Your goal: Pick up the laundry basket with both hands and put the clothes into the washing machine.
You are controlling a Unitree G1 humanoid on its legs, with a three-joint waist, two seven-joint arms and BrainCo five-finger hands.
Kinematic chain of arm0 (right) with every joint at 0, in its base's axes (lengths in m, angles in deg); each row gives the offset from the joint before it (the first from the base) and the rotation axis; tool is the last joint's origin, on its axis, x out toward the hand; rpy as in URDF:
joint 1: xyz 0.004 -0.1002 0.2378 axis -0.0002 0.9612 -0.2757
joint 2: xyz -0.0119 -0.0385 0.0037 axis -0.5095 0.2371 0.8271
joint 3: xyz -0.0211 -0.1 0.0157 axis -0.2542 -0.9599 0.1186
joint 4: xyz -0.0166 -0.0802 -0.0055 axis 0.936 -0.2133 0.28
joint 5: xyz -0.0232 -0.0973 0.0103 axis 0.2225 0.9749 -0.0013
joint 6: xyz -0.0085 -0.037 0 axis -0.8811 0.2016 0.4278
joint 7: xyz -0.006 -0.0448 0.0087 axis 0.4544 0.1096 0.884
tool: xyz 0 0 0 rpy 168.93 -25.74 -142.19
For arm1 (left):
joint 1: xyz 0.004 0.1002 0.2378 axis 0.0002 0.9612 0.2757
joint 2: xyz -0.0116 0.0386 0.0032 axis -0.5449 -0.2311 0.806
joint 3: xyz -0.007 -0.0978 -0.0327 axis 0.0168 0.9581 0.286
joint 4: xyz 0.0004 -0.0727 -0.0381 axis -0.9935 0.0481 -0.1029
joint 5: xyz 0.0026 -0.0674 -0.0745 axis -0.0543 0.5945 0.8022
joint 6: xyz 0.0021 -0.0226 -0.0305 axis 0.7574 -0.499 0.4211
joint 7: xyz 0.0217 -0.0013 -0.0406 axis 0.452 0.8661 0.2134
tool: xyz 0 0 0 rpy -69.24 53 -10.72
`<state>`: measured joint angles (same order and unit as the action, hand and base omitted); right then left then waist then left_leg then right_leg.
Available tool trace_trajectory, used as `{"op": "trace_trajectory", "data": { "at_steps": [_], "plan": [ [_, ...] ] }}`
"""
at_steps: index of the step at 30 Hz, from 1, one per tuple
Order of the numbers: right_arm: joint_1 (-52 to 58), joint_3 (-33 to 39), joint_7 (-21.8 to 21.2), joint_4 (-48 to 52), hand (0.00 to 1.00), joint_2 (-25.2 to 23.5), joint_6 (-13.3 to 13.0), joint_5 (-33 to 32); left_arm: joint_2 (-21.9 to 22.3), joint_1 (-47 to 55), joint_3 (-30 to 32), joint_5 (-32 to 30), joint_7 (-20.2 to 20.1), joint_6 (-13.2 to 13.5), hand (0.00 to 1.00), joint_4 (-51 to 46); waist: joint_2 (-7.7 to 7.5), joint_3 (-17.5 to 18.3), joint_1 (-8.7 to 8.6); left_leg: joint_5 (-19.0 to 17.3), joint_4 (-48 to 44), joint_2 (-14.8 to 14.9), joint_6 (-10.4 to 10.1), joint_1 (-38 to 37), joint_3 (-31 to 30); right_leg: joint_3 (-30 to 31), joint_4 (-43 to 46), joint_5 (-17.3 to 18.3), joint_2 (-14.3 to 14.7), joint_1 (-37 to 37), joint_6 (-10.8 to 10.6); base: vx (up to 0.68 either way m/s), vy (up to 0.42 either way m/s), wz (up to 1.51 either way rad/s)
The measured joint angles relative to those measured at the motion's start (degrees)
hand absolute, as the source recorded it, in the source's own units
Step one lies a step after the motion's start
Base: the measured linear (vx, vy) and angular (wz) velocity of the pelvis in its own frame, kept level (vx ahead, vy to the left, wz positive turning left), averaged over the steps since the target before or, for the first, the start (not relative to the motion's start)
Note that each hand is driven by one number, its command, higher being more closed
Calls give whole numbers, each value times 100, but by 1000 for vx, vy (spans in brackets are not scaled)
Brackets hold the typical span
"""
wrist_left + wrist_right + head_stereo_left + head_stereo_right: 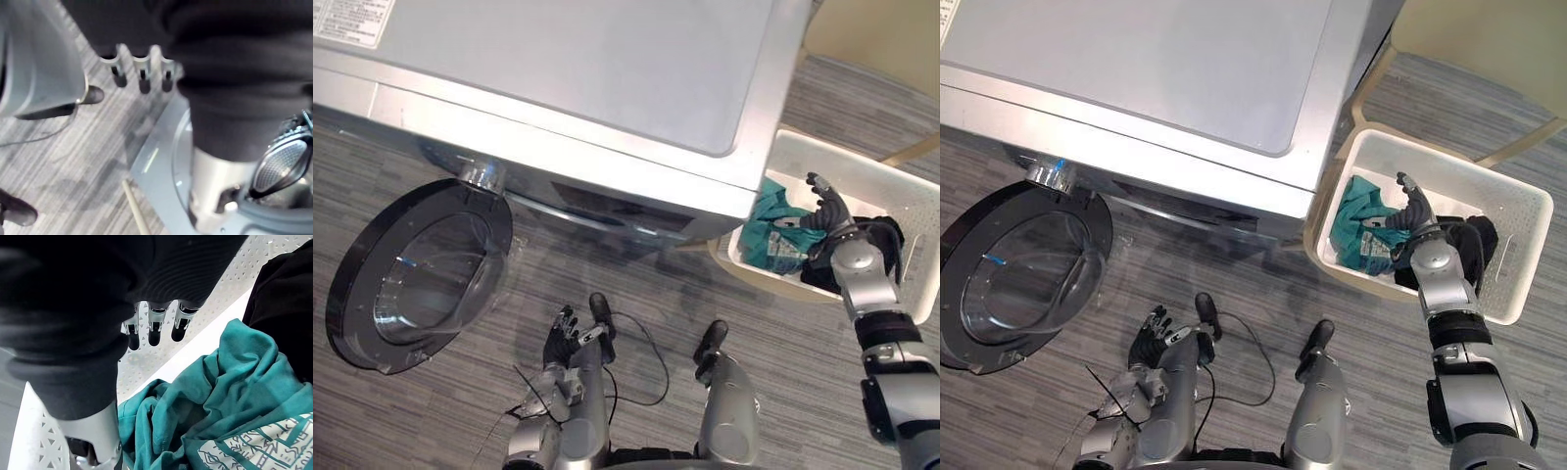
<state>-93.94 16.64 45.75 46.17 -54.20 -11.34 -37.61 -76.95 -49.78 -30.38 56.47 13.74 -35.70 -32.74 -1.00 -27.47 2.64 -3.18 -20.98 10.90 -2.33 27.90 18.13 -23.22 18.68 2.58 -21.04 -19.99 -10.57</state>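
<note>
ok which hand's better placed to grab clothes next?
Right. The right hand hovers with open fingers inside the white perforated plastic basket, over the teal printed garment. The left hand hangs low by the round glass washer door, far from it.

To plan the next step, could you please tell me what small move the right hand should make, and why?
Probably lower the right hand onto the teal garment and grasp it: the hand hangs open above it inside the white basket, and the washer door stands open.
</note>
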Motion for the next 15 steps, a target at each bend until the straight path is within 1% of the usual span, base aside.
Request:
{"op": "trace_trajectory", "data": {
  "at_steps": [2,6,8,12,13,15],
  "plan": [
    [24,-3,-6,-4,0,1,1,0,0,-2,13,-2,6,0,0,0,10,-7,-10,10,-2,-2,4,75,2,6,29,5,-7,-92,10,0,0,0],
    [22,-26,-25,-32,0,88,0,0,0,-57,66,-208,1,-2,0,7,39,-22,-17,41,-7,3,6,206,-10,10,130,21,-19,-259,36,0,0,0],
    [-100,-177,-27,-146,0,312,0,13,-6,-172,118,-327,16,25,0,3,73,-41,-13,67,-23,3,13,370,-28,15,194,29,-24,-438,50,0,0,0],
    [-426,-296,-26,-356,0,681,-1,16,-5,-330,164,-332,111,39,0,-18,155,-86,-12,80,-175,17,30,788,-80,13,270,30,-19,-800,63,-21,-10,-4],
    [-488,-396,-27,-358,0,845,-1,21,-7,-375,167,-440,128,40,0,-63,194,-109,-13,85,-235,22,40,949,-125,-2,336,31,-26,-934,66,-15,-20,4],
    [-606,-499,-35,-496,0,982,-4,123,-12,-389,167,-524,136,40,0,-175,236,-134,-11,89,-333,26,45,1173,-211,-31,433,43,-40,-1107,87,-14,-31,8]
  ]
}}
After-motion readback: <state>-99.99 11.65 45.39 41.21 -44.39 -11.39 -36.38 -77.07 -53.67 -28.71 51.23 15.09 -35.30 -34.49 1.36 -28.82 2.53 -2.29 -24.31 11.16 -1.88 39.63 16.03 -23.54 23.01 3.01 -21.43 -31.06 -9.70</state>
